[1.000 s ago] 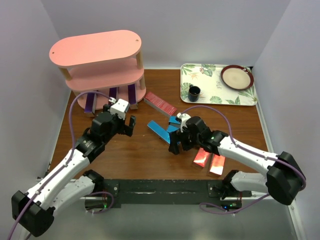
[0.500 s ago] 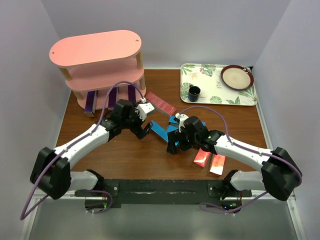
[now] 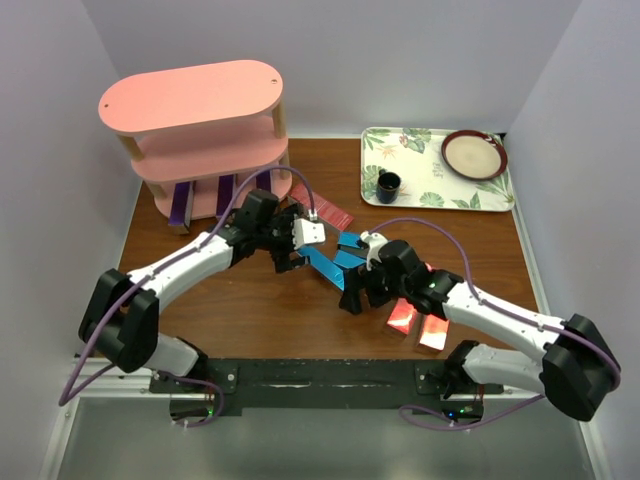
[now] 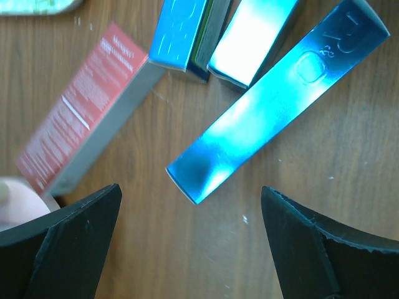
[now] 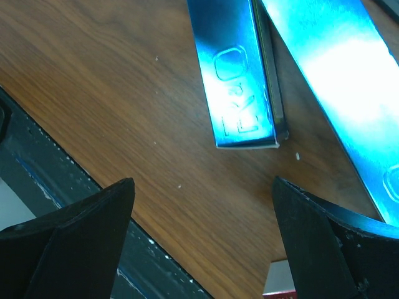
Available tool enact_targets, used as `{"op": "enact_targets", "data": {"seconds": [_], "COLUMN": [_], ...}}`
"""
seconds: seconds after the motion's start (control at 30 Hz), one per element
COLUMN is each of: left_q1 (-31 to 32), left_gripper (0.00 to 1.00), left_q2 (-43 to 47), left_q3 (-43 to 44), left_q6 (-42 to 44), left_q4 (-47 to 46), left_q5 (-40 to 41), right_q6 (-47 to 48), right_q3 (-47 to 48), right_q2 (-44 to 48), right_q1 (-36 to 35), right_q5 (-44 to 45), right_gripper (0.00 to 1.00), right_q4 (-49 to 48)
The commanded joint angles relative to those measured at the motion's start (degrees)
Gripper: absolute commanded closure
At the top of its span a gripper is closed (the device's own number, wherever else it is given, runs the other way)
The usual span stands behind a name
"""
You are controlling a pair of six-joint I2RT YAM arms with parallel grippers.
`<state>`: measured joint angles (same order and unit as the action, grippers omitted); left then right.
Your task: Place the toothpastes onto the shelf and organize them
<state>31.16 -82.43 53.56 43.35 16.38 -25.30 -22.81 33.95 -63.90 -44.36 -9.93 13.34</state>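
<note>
The pink shelf (image 3: 200, 130) stands at the back left, with three purple cartons (image 3: 226, 190) lying flat on its bottom tier. Three blue cartons (image 3: 328, 266) lie fanned at mid-table. One red carton (image 3: 330, 209) lies behind them and two red cartons (image 3: 405, 316) lie nearer the front. My left gripper (image 3: 288, 260) is open and empty over the near end of a blue carton (image 4: 274, 106), with the red carton (image 4: 81, 118) to its left. My right gripper (image 3: 350, 296) is open and empty, just short of the other end of the same blue carton (image 5: 237, 75).
A floral tray (image 3: 440, 195) at the back right holds a dark cup (image 3: 388, 186) and a brown plate (image 3: 474, 154). The table's front edge with the black rail (image 5: 37, 180) is close to my right gripper. White walls close in both sides.
My left arm has swung right from beside the shelf to the blue cartons, still open. My right gripper has barely moved. The cartons have not moved.
</note>
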Motion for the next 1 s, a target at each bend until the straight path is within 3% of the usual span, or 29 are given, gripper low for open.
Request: {"op": "enact_targets", "data": {"seconds": [0.0,0.2,0.8,0.97], "left_q1": [-0.5,-1.0,-1.0,-1.0], "left_gripper": [0.0,0.0,0.0,0.06], "left_q2": [-3.1,-12.0,-22.8,-25.8], "left_q3": [4.1,12.2,17.0,19.2], "left_q6": [14.5,24.3,27.8,27.9], "left_q4": [2.8,15.1,16.5,18.9], "left_q5": [-7.8,-12.4,-10.2,-10.1], "right_q6": [1.0,1.6,2.6,2.8], "right_q3": [-2.0,-2.7,-2.6,-2.5], "right_q2": [3.7,7.2,8.2,8.2], "right_q1": [-0.3,-0.2,-0.3,-0.3], "right_q5": [1.7,1.8,3.3,3.3], "right_gripper": [0.04,0.04,0.04,0.04], "right_q4": [0.4,2.9,4.0,3.6]}}
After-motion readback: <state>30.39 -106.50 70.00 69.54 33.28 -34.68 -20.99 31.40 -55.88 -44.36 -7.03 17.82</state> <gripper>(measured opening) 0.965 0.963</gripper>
